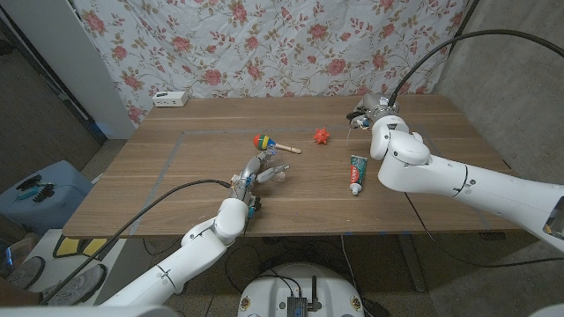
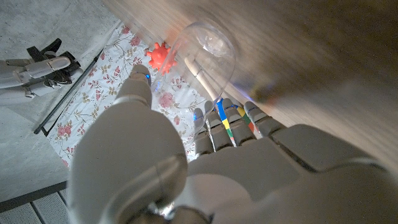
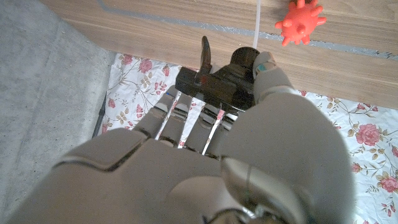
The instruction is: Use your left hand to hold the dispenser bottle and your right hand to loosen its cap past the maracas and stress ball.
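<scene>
1. Floral sheet [image 1: 264,44] hangs as backdrop behind wooden bench [image 1: 194,176].
2. Grey concrete wall [image 1: 511,62] at right.
3. White power strip [image 1: 170,99] on bench's far edge.
4. Blue bin [image 1: 40,195] on floor, left.

Clear bottle [image 2: 205,50] in left hand [image 1: 258,174]; black pump cap [image 3: 217,84] apart, in right hand [image 1: 374,113]; maraca [image 1: 264,141], red spiky ball [image 1: 322,136] between.

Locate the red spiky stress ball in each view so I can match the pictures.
Head view: the stress ball lies on the table, right of the maraca.
Left wrist view: beyond the left hand, beside the clear bottle it holds.
Right wrist view: beyond the right hand and the black pump cap it grips.
Shared landmark: the floral cloth, in all three.
</scene>
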